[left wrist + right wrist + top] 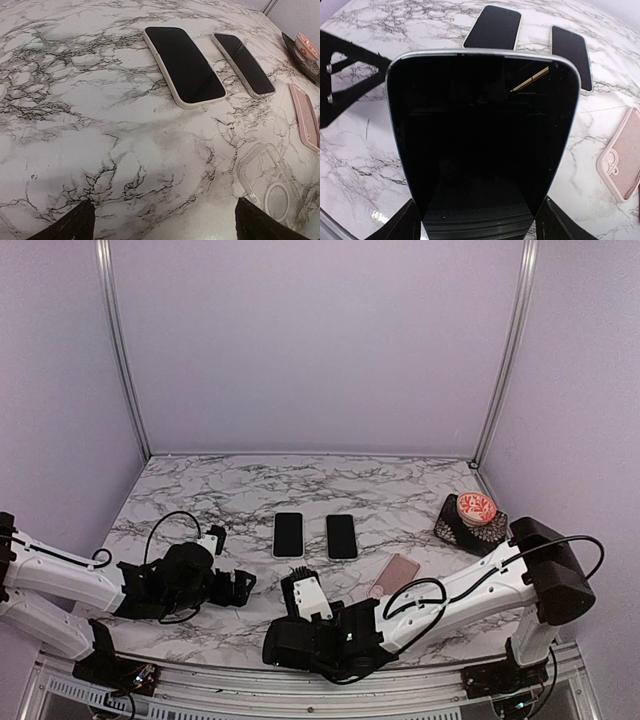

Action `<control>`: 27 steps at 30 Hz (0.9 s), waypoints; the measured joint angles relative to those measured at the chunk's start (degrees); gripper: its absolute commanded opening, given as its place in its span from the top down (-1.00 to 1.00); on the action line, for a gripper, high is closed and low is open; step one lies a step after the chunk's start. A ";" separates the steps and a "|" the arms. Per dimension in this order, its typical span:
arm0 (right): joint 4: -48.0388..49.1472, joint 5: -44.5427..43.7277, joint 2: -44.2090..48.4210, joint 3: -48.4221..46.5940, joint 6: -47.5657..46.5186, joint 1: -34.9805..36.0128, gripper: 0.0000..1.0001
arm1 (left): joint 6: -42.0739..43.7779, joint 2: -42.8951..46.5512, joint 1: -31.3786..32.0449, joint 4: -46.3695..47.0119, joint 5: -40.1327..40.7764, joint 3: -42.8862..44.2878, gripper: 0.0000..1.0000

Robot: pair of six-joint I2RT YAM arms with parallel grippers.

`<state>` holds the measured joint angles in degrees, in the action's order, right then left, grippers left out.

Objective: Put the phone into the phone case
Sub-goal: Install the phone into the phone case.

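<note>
**Q:** What does the overhead view show?

**A:** A marble table (190, 495), with two robot arms coming in from the near edge. Two dark-screened phones lie flat side by side at the centre, the cream-rimmed phone (288, 534) on the left and the silver-rimmed phone (342, 536) on the right. A pink case (394, 575) lies nearer the arms, to the right of both. A dark dish (450, 528) stands at the far right. The left gripper (240, 585) sits low, left of centre, with its jaws spread wide. The right arm (470, 585) lies across the near edge toward the middle. What its tip carries is hard to make out here.

**Q:** And the left wrist camera?

**A:** Its two fingertips (70, 227) sit at the bottom corners, wide apart, with bare marble between them. A clear case (270, 185) with a ring in its back lies flat just beyond the lower-right fingertip, not between the two. The two flat phones lie farther off, and the pink case is at the right edge.

**Q:** The right wrist camera?

**A:** The held phone (482, 135) fills the frame, with its dark screen toward the lens. The right gripper (480, 227) clamps it by the side edges near its lower end, jaws parted to the phone's width. Past the phone's top edge lie the two flat phones, with the pink case at right. The clear case is hidden in this view, so I cannot tell how near it lies to the held phone.
</note>
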<state>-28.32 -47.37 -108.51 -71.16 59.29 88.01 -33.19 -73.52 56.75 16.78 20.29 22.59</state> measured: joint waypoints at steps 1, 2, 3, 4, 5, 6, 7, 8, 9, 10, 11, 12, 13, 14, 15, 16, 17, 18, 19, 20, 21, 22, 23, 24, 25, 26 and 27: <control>0.44 0.07 -0.83 0.00 -0.48 0.13 0.51 | 0.00 0.15 0.02 0.13 0.20 -0.02 -0.98; 0.83 0.15 -1.53 0.00 -0.66 0.15 0.51 | 0.00 0.33 0.04 0.31 0.33 -0.07 -0.98; 0.87 0.17 -2.03 0.00 -0.61 0.13 0.51 | 0.00 0.52 0.07 0.55 0.37 -0.24 -0.98; 0.72 0.17 -2.27 0.00 -0.35 0.13 0.51 | 0.00 0.68 0.07 0.70 0.42 -0.37 -0.98; 0.55 0.17 -2.32 0.00 -0.02 0.13 0.51 | 0.00 0.81 0.09 0.87 0.50 -0.52 -0.98; 0.57 0.17 -2.32 0.00 0.13 0.13 0.52 | 0.00 0.92 0.11 0.96 0.63 -0.68 -0.98; 0.87 0.22 -2.25 0.07 0.17 0.13 0.52 | 0.00 0.98 0.11 1.03 0.72 -0.83 -0.98; 1.36 0.37 -2.21 0.17 0.09 0.13 0.52 | 0.00 1.03 0.11 1.03 0.74 -0.96 -0.98; 1.64 0.52 -2.21 0.26 0.04 0.11 0.52 | 0.00 1.09 0.11 1.03 0.76 -1.09 -0.98; 1.77 0.66 -2.21 0.31 0.04 0.11 0.53 | 0.00 1.14 0.11 1.03 0.76 -1.18 -0.98; 1.73 0.72 -2.21 0.31 0.17 0.11 0.54 | 0.02 1.14 0.11 1.03 0.76 -1.22 -0.98; 1.53 0.81 -2.21 0.24 0.48 0.09 0.55 | 0.00 1.14 0.11 1.03 0.76 -1.25 -0.98; 1.07 0.98 -2.23 0.04 0.94 -0.02 0.55 | 0.00 1.14 0.11 1.03 0.76 -1.25 -0.98; 0.37 1.11 -2.23 -0.17 1.66 -0.17 0.56 | 0.00 1.14 0.11 1.07 0.76 -1.25 -0.98; -0.37 1.31 -2.23 -0.37 2.49 -0.17 0.56 | 0.00 1.14 0.11 1.09 0.76 -1.25 -0.98; -0.81 1.46 -2.23 -0.46 3.08 -0.17 0.56 | 0.00 1.14 0.11 1.11 0.76 -1.25 -0.98; -1.16 1.70 -2.23 -0.48 3.56 -0.20 0.57 | 0.00 1.14 0.11 1.16 0.76 -1.25 -0.98; -1.46 2.03 -2.23 -0.48 4.09 -0.28 0.57 | 0.00 1.14 0.11 1.25 0.76 -1.25 -0.98; -1.70 2.27 -2.23 -0.52 4.48 -0.33 0.59 | 0.00 1.14 0.11 1.31 0.76 -1.25 -0.98; -2.12 2.67 -2.23 -0.70 5.05 -0.48 0.59 | 0.00 1.14 0.11 1.42 0.76 -1.25 -0.98; -2.75 3.28 -2.23 -0.98 5.90 -0.74 0.59 | 0.00 1.14 0.11 1.44 0.76 -1.25 -0.98; -3.23 3.63 -2.23 -1.20 6.64 -0.92 0.60 | -0.02 1.14 0.11 1.44 0.76 -1.25 -0.98; -3.74 3.98 -2.23 -1.36 7.34 -1.16 0.60 | -0.02 1.14 0.11 1.44 0.76 -1.25 -0.98; -3.89 4.37 -2.23 -1.36 7.89 -1.31 0.60 | -0.02 1.14 0.11 1.44 0.76 -1.25 -0.98; -3.91 4.83 -2.23 -1.36 8.26 -1.53 0.61 | -0.02 1.14 0.11 1.44 0.79 -1.27 -0.98; -3.87 5.25 -2.25 -1.33 8.33 -1.75 0.61 | 0.00 1.14 0.11 1.46 0.87 -1.29 -0.98; -3.80 5.84 -2.23 -1.33 8.33 -2.08 0.61 | 0.02 1.14 0.11 1.49 1.03 -1.36 -0.98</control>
<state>-32.12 -41.54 -110.74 -72.49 67.61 85.93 -33.17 -72.38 56.86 18.26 21.32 21.23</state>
